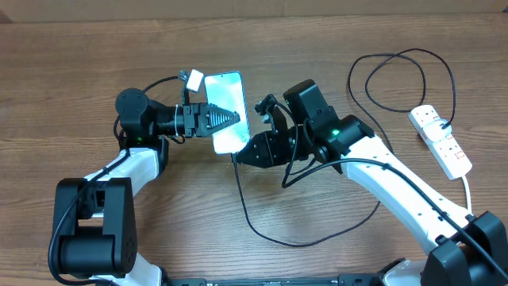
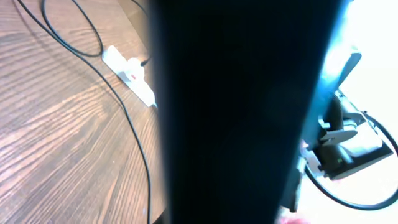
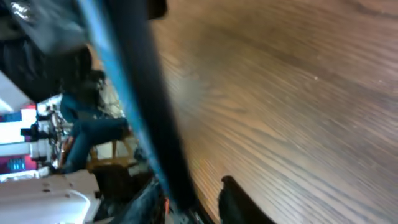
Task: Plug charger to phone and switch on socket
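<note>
The phone (image 1: 226,89) is held off the table (image 1: 71,56), its light blue screen facing up in the overhead view, clamped across its middle by the left tool (image 1: 232,117), whose dark fingers are closed on it from the phone's left side. In the left wrist view the phone (image 2: 236,112) is so close that it fills the middle of the picture as a dark slab.

At the phone's lower edge sits the right tool (image 1: 240,156), reaching in from the phone's right. Its fingers are partly open around the plug end of the charger (image 1: 302,245) right against that edge; whether the plug is seated in the port cannot be told. In the right wrist view the phone's edge (image 3: 137,106) runs as a dark, blue-rimmed diagonal band down between the fingers (image 3: 239,202).

From the plug, the thin black cable drops away below the phone and sweeps in a wide curve to the phone's right. It then loops far to the right of the phone, ending at the socket (image 1: 441,141).

The socket lies flat on the table, well apart from the phone, with its thick white cord (image 1: 467,189) trailing away on the side farther from the phone.
</note>
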